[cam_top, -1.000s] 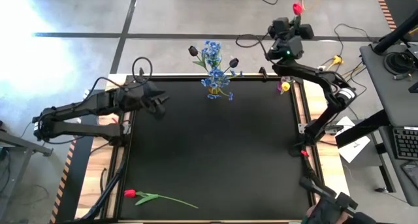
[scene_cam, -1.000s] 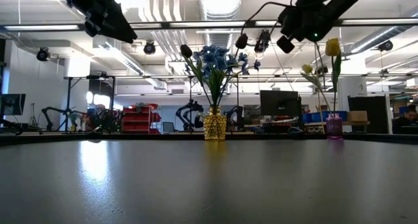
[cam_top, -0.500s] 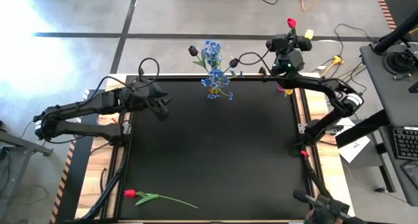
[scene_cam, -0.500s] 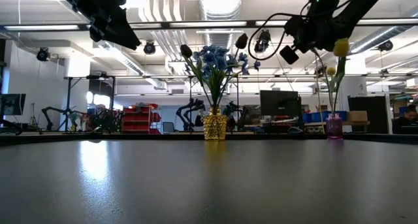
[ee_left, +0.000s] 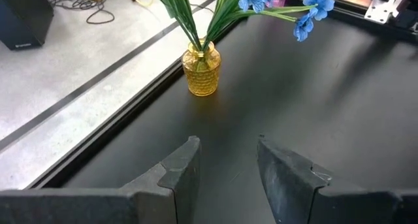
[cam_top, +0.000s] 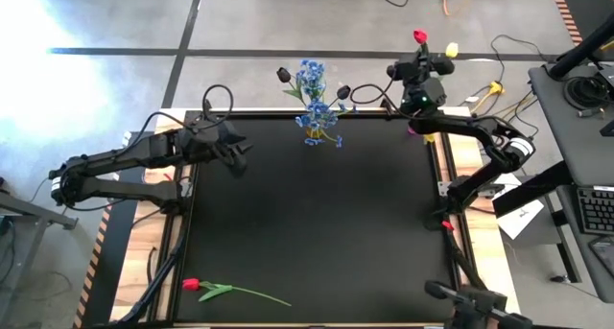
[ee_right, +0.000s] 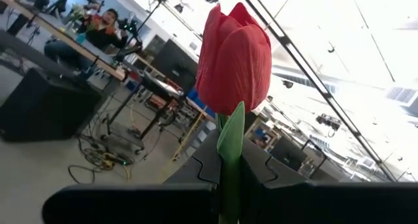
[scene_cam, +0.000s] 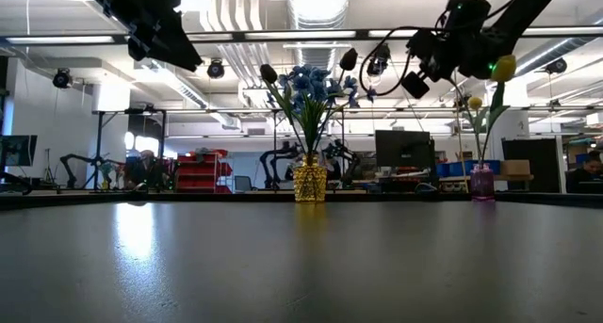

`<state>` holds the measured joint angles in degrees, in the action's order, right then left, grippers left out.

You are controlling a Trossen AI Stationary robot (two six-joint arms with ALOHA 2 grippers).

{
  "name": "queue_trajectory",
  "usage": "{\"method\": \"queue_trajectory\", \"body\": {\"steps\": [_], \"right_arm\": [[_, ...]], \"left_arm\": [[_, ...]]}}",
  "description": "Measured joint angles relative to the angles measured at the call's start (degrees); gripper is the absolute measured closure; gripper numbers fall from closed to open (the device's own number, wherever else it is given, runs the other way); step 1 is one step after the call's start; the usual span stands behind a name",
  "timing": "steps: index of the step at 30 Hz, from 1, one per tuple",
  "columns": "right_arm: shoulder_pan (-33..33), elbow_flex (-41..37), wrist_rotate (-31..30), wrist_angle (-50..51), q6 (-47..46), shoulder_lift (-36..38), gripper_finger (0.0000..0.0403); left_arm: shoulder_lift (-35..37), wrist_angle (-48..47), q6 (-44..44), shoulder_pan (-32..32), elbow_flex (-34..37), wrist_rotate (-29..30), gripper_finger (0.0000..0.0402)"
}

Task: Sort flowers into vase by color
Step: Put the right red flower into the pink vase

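My right gripper (cam_top: 419,58) hangs high over the table's far right corner, shut on a red tulip (cam_top: 419,36) whose head fills the right wrist view (ee_right: 234,57). Below it, a small purple vase (scene_cam: 481,182) holds yellow tulips (scene_cam: 504,69). A yellow vase (cam_top: 316,128) on the far edge holds blue sprays and black tulips (scene_cam: 268,73). A second red tulip (cam_top: 192,285) lies flat near the near edge. My left gripper (ee_left: 228,165) is open above the table, left of the yellow vase. My right gripper pinches the red tulip's green stem (ee_right: 230,160) between its two fingers, just below the head where a leaf clings. The head stands out beyond the fingertips. The flower is lifted clear of the table. The gripper hides the lower stem.
Cables and a dark box lie on the floor beyond the far edge. The table has raised wooden borders on its left and right. The black mat (cam_top: 317,223) between the vases and the lying tulip is bare. People sit in the room behind.
My right gripper has come down and tipped over the far right corner toward the purple vase, carrying the red tulip with it. A tall yellow tulip in that vase has swung toward the table's right. My left arm has edged slightly toward the yellow vase.
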<state>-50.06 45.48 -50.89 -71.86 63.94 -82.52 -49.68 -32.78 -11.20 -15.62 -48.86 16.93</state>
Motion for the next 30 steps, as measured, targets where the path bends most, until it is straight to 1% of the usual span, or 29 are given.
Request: {"method": "queue_trajectory", "body": {"steps": [3, 11, 17, 21, 25, 27, 30], "right_arm": [[0.04, -1.24, 0.01, 0.51, -0.05, -0.02, 0.0390], [0.02, -2.95, 0.39, 0.60, -4.62, -0.04, 0.0390], [0.08, -5.67, 0.34, 0.62, -7.91, -0.04, 0.0390], [0.44, -6.77, -1.31, 1.06, -9.20, -0.04, 0.0390], [0.80, -7.17, -3.14, 2.89, -13.00, -0.04, 0.0389], [1.11, -7.13, -3.15, 4.90, -15.11, -0.04, 0.0383], [1.55, -6.52, -3.08, 8.61, -18.97, 0.12, 0.0362]], "left_arm": [[0.14, -0.01, 0.00, 0.00, 0.00, 0.00, 0.0265], [0.16, -0.74, 0.00, 0.01, 0.00, 0.00, 0.0265], [0.16, -1.99, -0.46, 0.00, 0.00, -0.01, 0.0265], [0.63, -2.08, -1.34, 0.00, 0.00, -1.73, 0.0265], [1.01, -2.12, -1.33, 0.00, 0.00, -2.99, 0.0265], [1.30, -2.16, -1.30, 0.00, 0.00, -3.02, 0.0265], [1.91, -2.46, -0.61, -0.02, 0.00, -3.39, 0.0265]]}}
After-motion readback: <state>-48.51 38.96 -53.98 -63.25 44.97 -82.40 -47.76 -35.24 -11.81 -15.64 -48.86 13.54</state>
